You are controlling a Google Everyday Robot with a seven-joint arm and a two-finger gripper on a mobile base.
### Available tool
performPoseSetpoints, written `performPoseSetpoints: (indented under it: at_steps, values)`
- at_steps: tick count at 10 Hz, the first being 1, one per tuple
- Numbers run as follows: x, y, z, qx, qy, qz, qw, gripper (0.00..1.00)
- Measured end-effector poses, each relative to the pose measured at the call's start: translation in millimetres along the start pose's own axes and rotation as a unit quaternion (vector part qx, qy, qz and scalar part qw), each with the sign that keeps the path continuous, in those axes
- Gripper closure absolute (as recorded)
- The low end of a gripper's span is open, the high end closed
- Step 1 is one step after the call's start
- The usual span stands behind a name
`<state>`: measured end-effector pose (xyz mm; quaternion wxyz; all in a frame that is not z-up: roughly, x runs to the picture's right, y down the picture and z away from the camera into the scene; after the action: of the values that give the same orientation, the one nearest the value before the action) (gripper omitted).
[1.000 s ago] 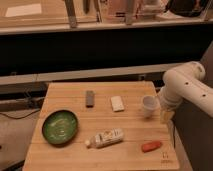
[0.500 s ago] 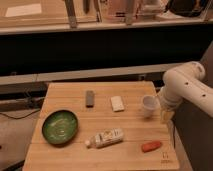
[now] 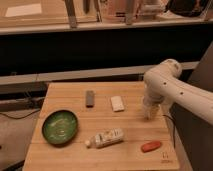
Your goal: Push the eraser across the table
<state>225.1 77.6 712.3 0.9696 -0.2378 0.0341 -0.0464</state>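
The eraser, a small dark grey oblong block, lies lengthwise at the back of the light wooden table, left of centre. My gripper hangs from the white arm over the table's right side and points down well above the surface. It is open and holds nothing. It stands well to the right of the eraser, and a small white block lies between the two.
A green bowl sits at the front left. A white bottle lies on its side near the front middle. An orange-red oblong piece lies at the front right, below the gripper. A dark shelf unit stands behind the table.
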Motion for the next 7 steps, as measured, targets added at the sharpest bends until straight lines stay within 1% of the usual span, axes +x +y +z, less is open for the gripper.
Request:
performPoseSetpoints:
  at_steps: [6,7]
  values:
    - [-0.4,-0.5,-0.3,0.001,-0.001,0.000,1.0000,0.20]
    - [-2.6,-3.7,0.1,0.004,0.000,-0.004,1.0000,0.20]
